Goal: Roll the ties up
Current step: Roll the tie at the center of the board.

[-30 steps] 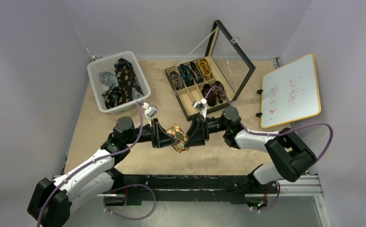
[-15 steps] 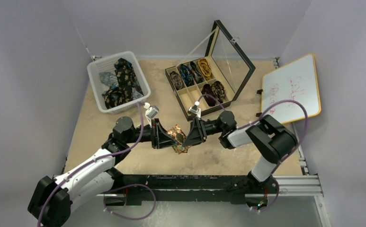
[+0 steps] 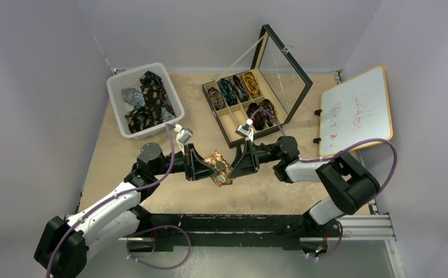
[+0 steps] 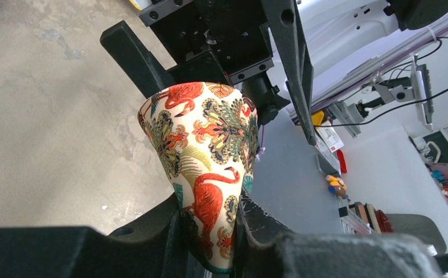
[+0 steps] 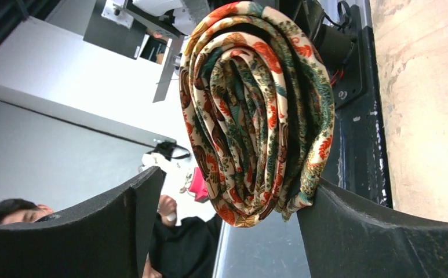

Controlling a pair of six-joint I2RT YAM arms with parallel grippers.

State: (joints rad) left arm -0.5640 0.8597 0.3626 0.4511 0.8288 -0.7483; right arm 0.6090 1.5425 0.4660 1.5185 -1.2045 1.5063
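A rolled tie [image 3: 218,167], cream with red flamingos and green feathers, hangs above the table between my two grippers. My left gripper [image 3: 206,166] is shut on it: in the left wrist view its fingers pinch the narrow lower end of the roll [image 4: 210,162]. My right gripper [image 3: 233,166] faces it from the right and stands open. The right wrist view shows the coil's spiral end [image 5: 256,110] between the spread fingers [image 5: 349,231]; the right finger touches the coil's edge, the left one is well apart. More ties [image 3: 149,95] lie loose in a basket.
A white basket [image 3: 115,95] stands at the back left. A black compartment box [image 3: 226,132] with its glass lid [image 3: 285,63] raised holds several coiled ties [image 3: 241,87] at the back centre. A whiteboard [image 3: 357,110] leans on the right.
My right gripper's jaws spread wider and backed off a little to the right. The left gripper kept its hold on the roll.
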